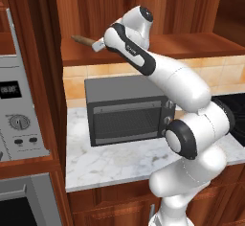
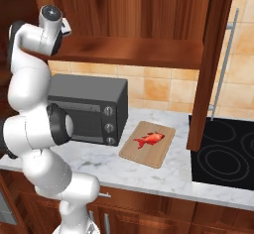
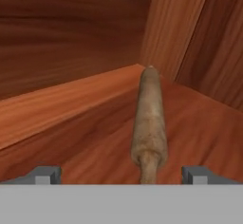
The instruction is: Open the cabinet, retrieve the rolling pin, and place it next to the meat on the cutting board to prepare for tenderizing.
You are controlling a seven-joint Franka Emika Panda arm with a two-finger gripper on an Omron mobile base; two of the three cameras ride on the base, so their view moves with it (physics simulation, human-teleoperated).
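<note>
Now the retrieving step is in hand: the cabinet (image 2: 149, 10) stands open, its door (image 2: 211, 64) swung out edge-on over the stove (image 2: 223, 153), and the arm reaches up onto the shelf (image 1: 191, 45) inside. The pin (image 3: 149, 118) lies flat on that shelf, above the oven (image 1: 127, 110) and toward its left end in the left base view, where its brown tip pokes out past the wrist.

In the hand view the pin runs straight away from the camera, its near tapered end sitting between the two fingers (image 3: 45, 174), closer to the right one. They stand wide apart, as open as they go, and hold nothing; neither pad touches the wood. The gripper (image 3: 122, 175) is lined up along the pin's length, so the fingers bracket only the thin near end.

The next move, as I judge it, calls for a short push forward so the pads flank the thicker body, then a firm close. A round rod gripped near one end may pivot or roll, so a hold nearer the middle looks safer.

The board (image 2: 148, 144) waits on the desk (image 2: 163, 171) just right of the oven, with the meat (image 2: 149, 140) at its centre and bare wood on either side for the pin.
</note>
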